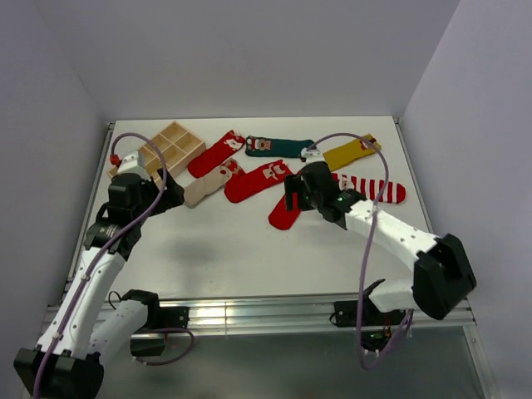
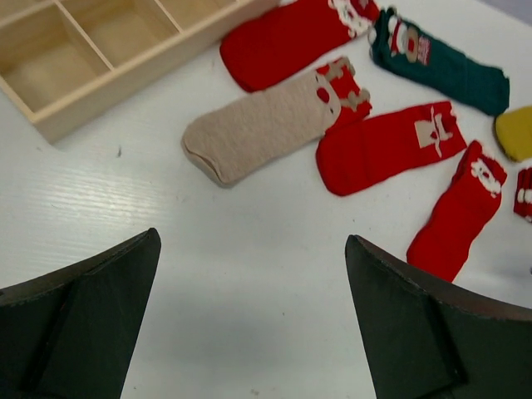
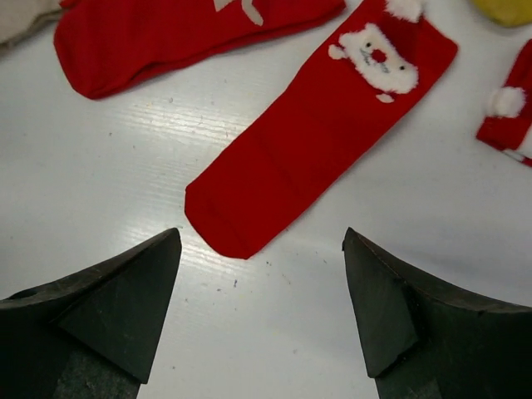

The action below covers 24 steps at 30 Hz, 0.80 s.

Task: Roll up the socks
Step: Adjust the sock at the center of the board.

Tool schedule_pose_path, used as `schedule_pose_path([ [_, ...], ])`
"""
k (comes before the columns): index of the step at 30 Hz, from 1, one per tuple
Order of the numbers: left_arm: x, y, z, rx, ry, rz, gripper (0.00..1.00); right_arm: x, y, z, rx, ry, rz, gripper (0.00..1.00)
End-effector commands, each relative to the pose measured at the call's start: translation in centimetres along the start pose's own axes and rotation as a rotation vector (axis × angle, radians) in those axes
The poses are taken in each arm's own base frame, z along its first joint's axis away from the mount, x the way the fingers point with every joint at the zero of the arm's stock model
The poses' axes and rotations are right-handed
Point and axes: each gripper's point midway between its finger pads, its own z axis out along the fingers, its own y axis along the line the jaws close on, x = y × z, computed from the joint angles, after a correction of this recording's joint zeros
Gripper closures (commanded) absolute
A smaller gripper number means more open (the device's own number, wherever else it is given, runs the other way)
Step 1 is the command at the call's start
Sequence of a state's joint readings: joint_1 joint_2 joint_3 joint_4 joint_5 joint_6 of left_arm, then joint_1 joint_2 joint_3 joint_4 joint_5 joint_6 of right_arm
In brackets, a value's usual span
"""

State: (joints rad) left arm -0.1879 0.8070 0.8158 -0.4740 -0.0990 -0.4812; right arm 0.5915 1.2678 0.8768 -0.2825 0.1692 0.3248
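Socks, 7, all flat and unrolled on the white table (image 1: 249,258), spread across its far half.
- Nearest red sock (image 3: 307,141): white bear-like patch with a red nose at the cuff, toe pointing toward the arms; toe end just ahead of the right gripper (image 3: 259,241).
- Middle red sock (image 2: 386,145): white patch near the cuff, beside and left of the nearest one.
- Beige sock (image 2: 266,125): left of the middle red sock, its cuff touching or overlapping that one's toe.
- Far red sock (image 2: 287,37): angled, just beside the wooden box (image 1: 170,148).
- Dark green sock (image 2: 449,66): along the far edge, right of the far red sock.
- Mustard sock (image 1: 351,152): right of the green one, tilted.
- Striped sock (image 1: 374,189): red and white, partly behind the right arm.

Right gripper: over the toe of the nearest red sock, jaws spread wide, holding nothing.
Left gripper (image 2: 253,241): above bare table, near the beige sock and the box; jaws fully wide, holding nothing.
Wooden box: open compartments, far left corner.
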Motion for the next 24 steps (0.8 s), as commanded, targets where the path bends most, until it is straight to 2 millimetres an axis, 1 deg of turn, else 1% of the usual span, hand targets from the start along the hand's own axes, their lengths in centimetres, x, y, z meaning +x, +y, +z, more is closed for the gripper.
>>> schedule_pose_path([
  [1, 0.5, -1.8, 1.3, 0.078, 0.049, -0.01, 0.01, -1.6, 2.1, 2.0, -0.053, -0.002, 0.004, 0.15],
  [2, 0.7, -1.7, 1.6, 0.074, 0.057, -0.006, 0.0, -1.3, 2.2, 2.5, -0.051, 0.015, -0.01, 0.18],
  [3, 1.2, -1.5, 1.9, 0.069, 0.068, -0.001, 0.01, -0.8, 2.3, 3.6, -0.049, 0.038, -0.017, 0.21],
  [5, 1.7, -1.3, 2.2, 0.065, 0.077, 0.007, 0.01, -0.2, 2.4, 4.6, -0.048, 0.065, -0.035, 0.25],
  [8, 2.2, -0.6, 2.4, 0.043, 0.08, 0.022, 0.01, 1.7, 2.6, 6.7, -0.045, 0.139, -0.055, 0.37],
  [11, 2.5, -0.2, 2.4, 0.029, 0.085, 0.028, 0.01, 3.1, 2.8, 8.0, -0.037, 0.185, -0.068, 0.42],
  [13, 2.4, -0.3, 2.4, 0.031, 0.08, 0.029, 0.01, 4.0, 2.8, 8.4, -0.023, 0.212, -0.081, 0.45],
  [14, 2.4, -0.2, 2.4, 0.027, 0.078, 0.028, 0.01, 4.7, 3.3, 8.7, -0.024, 0.234, -0.091, 0.46],
  [17, 2.2, -0.1, 2.3, 0.019, 0.073, 0.03, 0.01, 6.2, 3.8, 8.9, -0.021, 0.281, -0.1, 0.48],
  [21, 2.6, 0.1, 2.4, 0.016, 0.083, 0.032, 0.0, 8.2, 4.2, 8.3, -0.018, 0.347, -0.098, 0.5],
  [23, 2.5, -0.1, 2.4, 0.022, 0.081, 0.032, 0.01, 8.8, 4.8, 7.9, -0.031, 0.366, -0.087, 0.5],
  [24, 2.4, -0.1, 2.4, 0.021, 0.079, 0.031, 0.01, 9.2, 5.6, 7.6, -0.047, 0.378, -0.091, 0.5],
])
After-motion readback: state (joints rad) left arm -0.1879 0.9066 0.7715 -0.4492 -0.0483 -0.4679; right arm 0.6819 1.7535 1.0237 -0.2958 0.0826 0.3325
